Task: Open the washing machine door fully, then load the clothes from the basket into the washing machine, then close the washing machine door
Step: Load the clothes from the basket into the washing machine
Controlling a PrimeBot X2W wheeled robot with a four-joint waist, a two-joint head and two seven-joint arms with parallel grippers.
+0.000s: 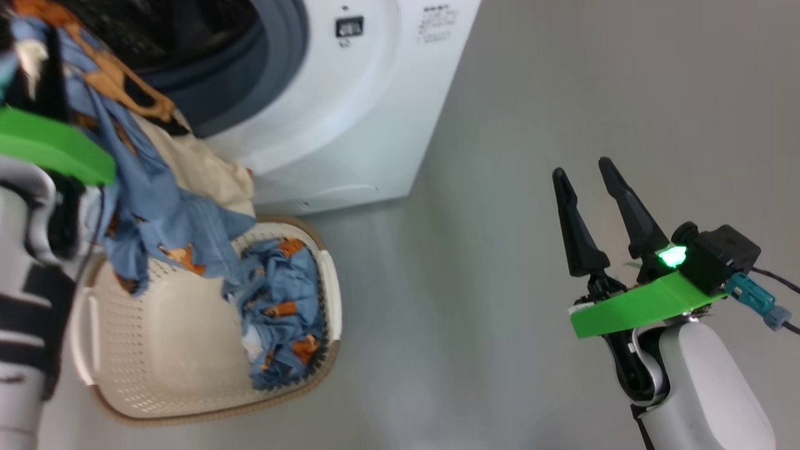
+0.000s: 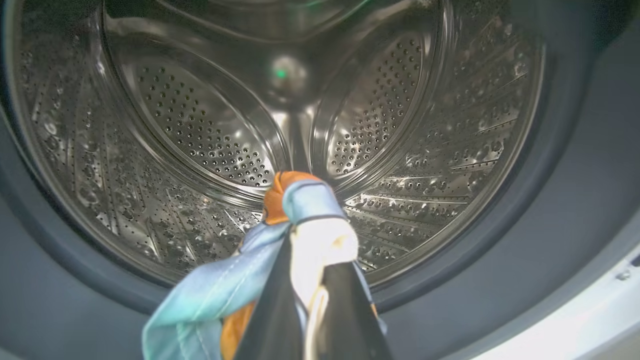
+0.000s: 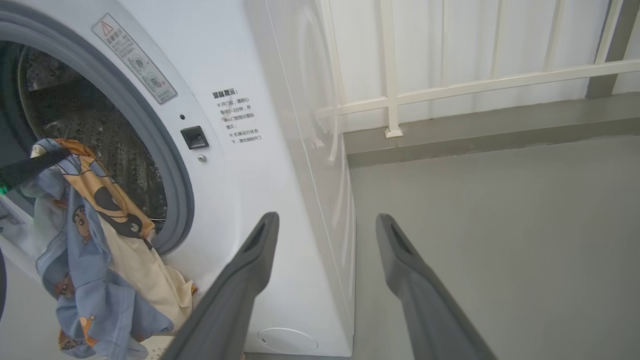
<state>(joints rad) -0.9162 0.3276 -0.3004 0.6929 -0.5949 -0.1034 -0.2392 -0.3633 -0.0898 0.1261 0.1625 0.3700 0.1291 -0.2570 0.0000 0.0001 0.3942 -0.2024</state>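
Since my L gripper (image 2: pixel 310 255) pinches clothes (image 2: pixel 210 300) at the drum (image 2: pixel 200 140) mouth, I'd push deep before release; R gripper (image 1: pixel 581 167) gapes empty.

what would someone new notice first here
The left gripper is shut on a bunch of the clothes, blue cartoon-print and cream cloth, held up at the mouth of the washing machine. More blue cloth lies in the basket below, and the right gripper stands open over the floor.

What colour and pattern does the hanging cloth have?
The clothes are light blue with orange cartoon prints, plus plain cream cloth; clearest in the right wrist view.
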